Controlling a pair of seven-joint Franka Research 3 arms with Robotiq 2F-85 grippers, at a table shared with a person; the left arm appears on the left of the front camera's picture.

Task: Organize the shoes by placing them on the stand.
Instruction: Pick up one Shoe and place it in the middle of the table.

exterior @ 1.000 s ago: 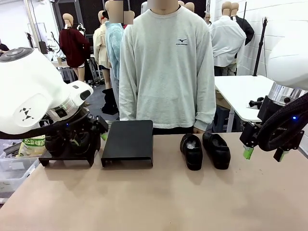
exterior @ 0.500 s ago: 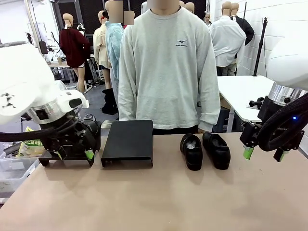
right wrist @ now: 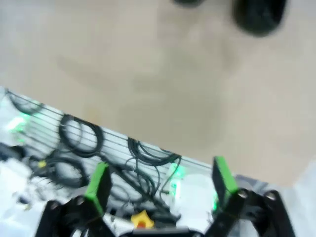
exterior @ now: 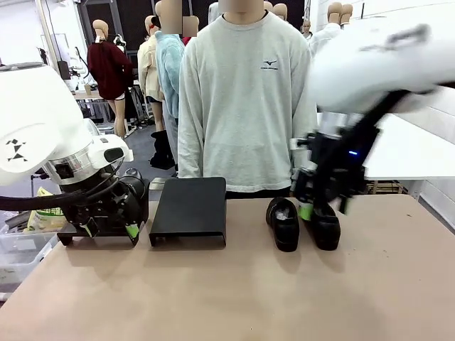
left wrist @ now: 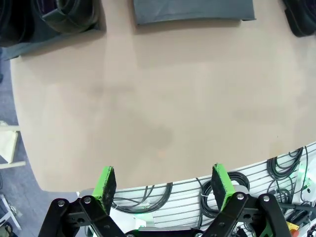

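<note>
My left fingers [exterior: 131, 229] are spread wide, high over the left side of the worktop [exterior: 213, 298] and just left of the flat black stand [exterior: 188, 209], my blurry right fingers [exterior: 306, 211] are spread wide too, high above the table and nearer the camera than the two black shoes [exterior: 285, 226] sitting side by side to its right, and a person [exterior: 245, 99] stands behind.

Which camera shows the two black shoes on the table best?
The front view: both shoes sit plainly side by side. The left wrist view catches one dark edge; the right wrist view shows blurry dark blobs.
</note>
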